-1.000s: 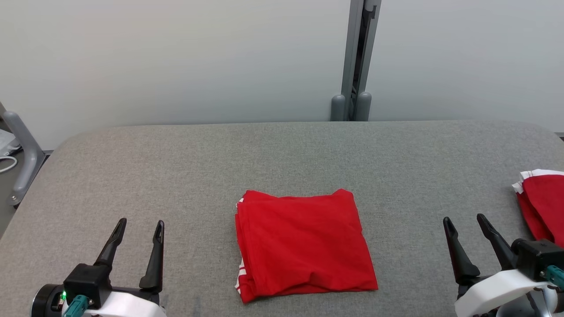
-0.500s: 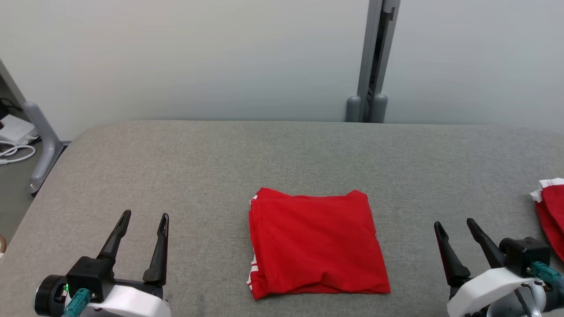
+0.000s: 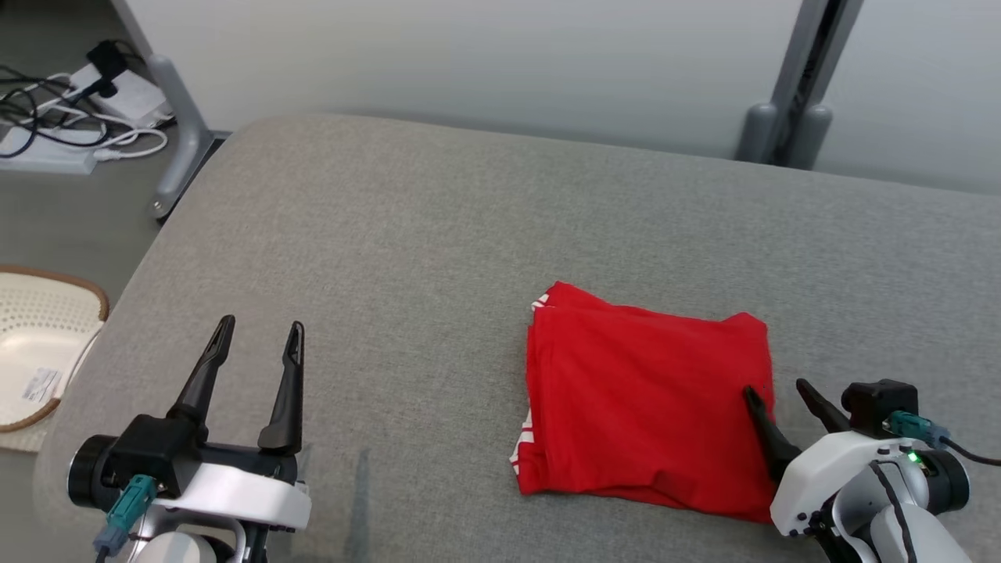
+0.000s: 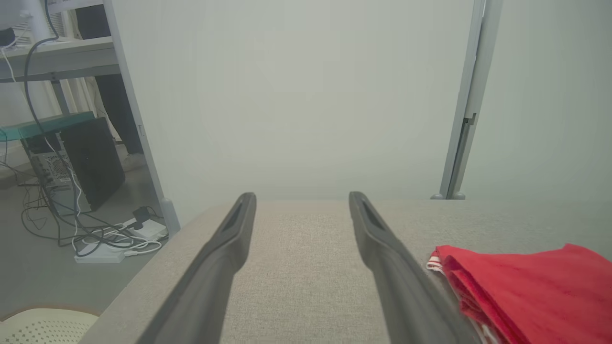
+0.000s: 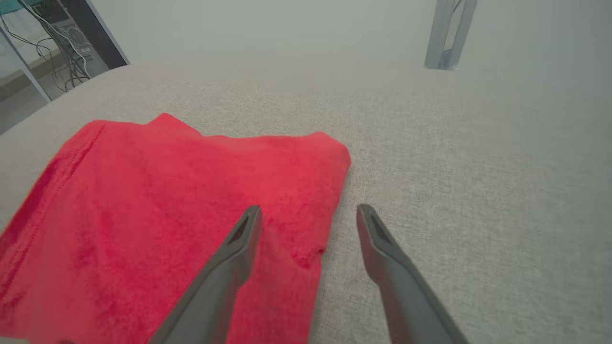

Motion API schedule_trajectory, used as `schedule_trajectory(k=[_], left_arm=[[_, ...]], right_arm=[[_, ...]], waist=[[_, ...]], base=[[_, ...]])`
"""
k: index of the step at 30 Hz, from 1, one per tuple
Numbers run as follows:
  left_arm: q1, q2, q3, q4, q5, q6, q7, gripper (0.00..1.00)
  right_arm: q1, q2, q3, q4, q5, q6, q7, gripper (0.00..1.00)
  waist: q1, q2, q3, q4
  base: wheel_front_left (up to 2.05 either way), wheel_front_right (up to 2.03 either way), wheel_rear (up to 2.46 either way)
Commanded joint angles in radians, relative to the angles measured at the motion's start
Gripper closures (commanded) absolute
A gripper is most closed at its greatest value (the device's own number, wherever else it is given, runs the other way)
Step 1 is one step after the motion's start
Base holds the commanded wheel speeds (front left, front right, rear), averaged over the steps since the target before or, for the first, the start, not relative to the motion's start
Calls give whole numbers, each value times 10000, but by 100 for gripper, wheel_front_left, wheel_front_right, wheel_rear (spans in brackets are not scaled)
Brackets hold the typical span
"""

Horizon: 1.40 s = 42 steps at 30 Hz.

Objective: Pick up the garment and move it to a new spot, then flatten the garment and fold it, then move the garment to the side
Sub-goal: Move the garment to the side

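1. A red garment is lying folded into a rough rectangle on the grey cloth-covered table. In the head view it is sitting right of the middle and toward the near edge.
2. White striped trim is peeking out along the garment's left edge, and its top layer is showing a few soft wrinkles.
3. The right gripper is hanging at the garment's right edge with its jaws spread wide and holding nothing.
4. In the right wrist view, one jaw is reaching over the red cloth and the other over bare table, so the garment's right edge is running between them. The jaw over bare table is not touching the cloth; whether the other jaw is touching it cannot be told.
5. The left gripper is hovering over bare table well to the left of the garment, its jaws pointing toward the far side of the table.
6. The left gripper's jaws are also standing wide apart and gripping nothing. The left wrist view is showing plain grey table between them, with the garment off to their right.
7. A white perforated basket with a brown rim is sitting on the floor beside the table's left edge.
8. Cables and a white power strip are lying on the floor beyond the table's far left corner.
9. A grey post is standing behind the table against a pale wall.
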Motion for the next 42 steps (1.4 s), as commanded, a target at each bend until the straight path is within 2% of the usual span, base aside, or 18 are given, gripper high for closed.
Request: schedule_trajectory(k=[1, 7, 8, 9, 10, 15, 21, 27, 34, 39, 42], left_arm=[[-246, 27, 21, 72, -63, -67, -97, 0], [-599, -88, -30, 428, -82, -123, -309, 0], [-619, -103, -30, 468, -82, -121, -334, 0], [-619, -103, -30, 468, -82, -121, -334, 0], [-661, -123, -23, 536, -86, -132, -371, 0], [-715, -96, -39, 621, -29, -161, -450, 0], [-534, 9, -81, 652, -13, -212, -444, 0], [-348, 143, -52, 387, -31, -122, -404, 0], [-544, 327, -103, 19, -9, -169, -232, 0], [-784, 447, -191, -136, 52, -204, -109, 0], [-927, 475, -286, -127, 40, -260, -25, 0]], right_arm=[[-209, -78, 81, 261, 75, -1, -80, 0], [-773, -121, 585, 1536, 486, -1, 72, 0], [-849, -129, 670, 1714, 549, -1, 139, 5], [-849, -129, 670, 1714, 549, -1, 139, 5], [-998, -101, 809, 1945, 681, -1, 104, 100], [-1334, -274, 1133, 1989, 758, -1, -234, 100], [-1056, -597, 1661, 1388, 811, -4, -450, 100], [-409, -1232, 1908, 6, 500, -3, -242, 100], [183, -2049, 1530, -2051, -54, -3, 429, 100], [-86, -2513, 1226, -3330, -336, -4, 842, 100], [-443, -2676, 1162, -3689, -326, -3, 862, 100]], waist=[[0, 0, 396, 424], [0, 0, 637, 657], [0, 0, 663, 649], [0, 0, 663, 649], [0, 0, 709, 590], [0, 0, 689, 200], [0, 0, 513, -570], [0, 0, 576, -2151], [0, 0, 966, -4092], [0, 0, 1324, -5121], [0, 0, 1507, -5487]], base=[[0, 0, 0], [0, 0, 0], [0, 0, 0], [0, 0, 0], [0, 0, 0], [0, 0, 0], [0, 0, 0], [0, 0, 0], [0, 0, 0], [0, 0, 0], [0, 0, 0]])
